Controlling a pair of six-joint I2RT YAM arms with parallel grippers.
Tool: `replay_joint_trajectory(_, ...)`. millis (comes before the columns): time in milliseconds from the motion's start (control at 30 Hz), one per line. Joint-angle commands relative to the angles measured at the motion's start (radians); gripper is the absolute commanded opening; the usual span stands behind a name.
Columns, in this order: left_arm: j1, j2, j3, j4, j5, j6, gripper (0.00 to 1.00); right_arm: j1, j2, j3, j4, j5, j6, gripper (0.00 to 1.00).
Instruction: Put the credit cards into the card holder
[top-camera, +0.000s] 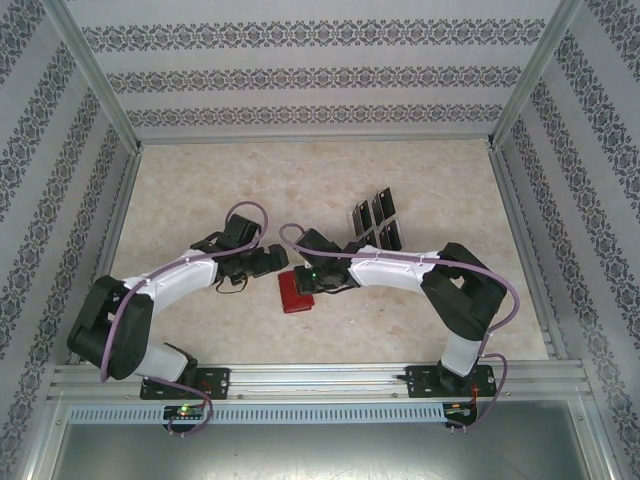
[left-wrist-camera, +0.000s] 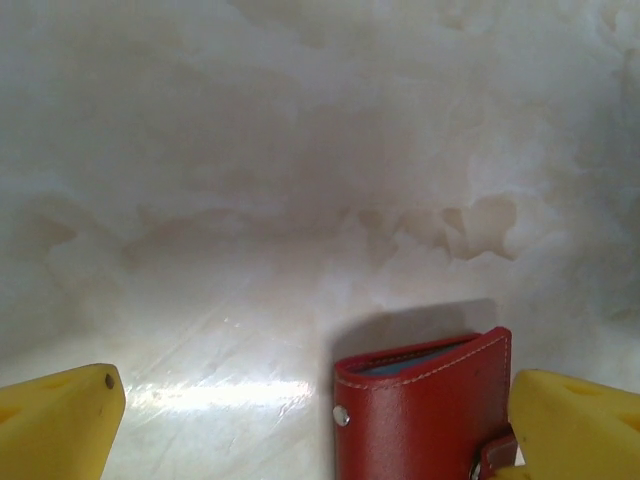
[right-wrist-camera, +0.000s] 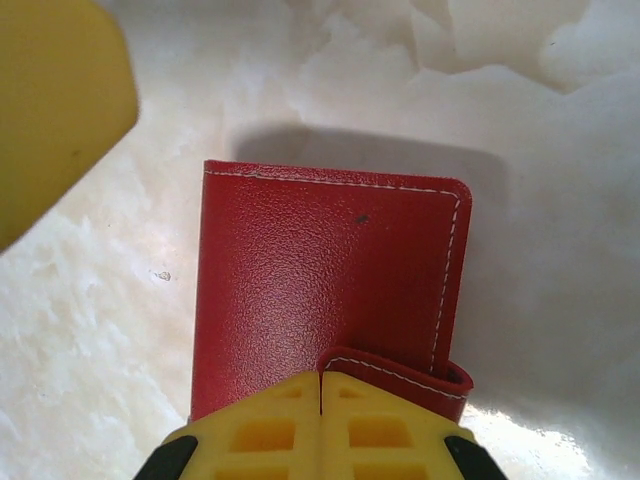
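The card holder (top-camera: 294, 293) is a red wallet lying folded on the table between both arms. In the left wrist view the card holder (left-wrist-camera: 425, 410) sits between my left gripper (left-wrist-camera: 320, 430) fingers, close to the right one; the jaws stand wide open. A greyish-blue inside shows at its folded top edge. My right gripper (right-wrist-camera: 322, 415) is shut, fingertips together, pinching the card holder's raised clasp tab (right-wrist-camera: 410, 378). Several black credit cards (top-camera: 377, 222) stand behind the right arm.
The marble-look table (top-camera: 200, 190) is walled by patterned panels on three sides with a metal rail along the near edge. A yellow finger of the left gripper (right-wrist-camera: 55, 110) shows at the upper left of the right wrist view, close to the wallet.
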Motion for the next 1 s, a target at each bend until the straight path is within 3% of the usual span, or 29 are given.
replay_joint_trajectory(0, -0.031, 0.037, 0.046, -0.107, -0.078, 0.043, 0.99, -0.011, -0.013, -0.023, 0.036, -0.02, 0.02, 0.0)
replay_joint_trajectory(200, -0.062, 0.04, 0.055, -0.189, -0.147, 0.058, 0.98, -0.019, -0.025, -0.051, 0.068, -0.026, 0.025, 0.0)
replay_joint_trajectory(567, -0.104, 0.12, 0.044, -0.164, -0.142, 0.046, 0.98, -0.029, -0.044, -0.083, 0.122, -0.045, 0.036, 0.0)
replay_joint_trajectory(967, -0.104, 0.174, -0.005, -0.129, -0.146, 0.03, 0.96, -0.077, -0.257, -0.272, 0.139, 0.057, 0.071, 0.0)
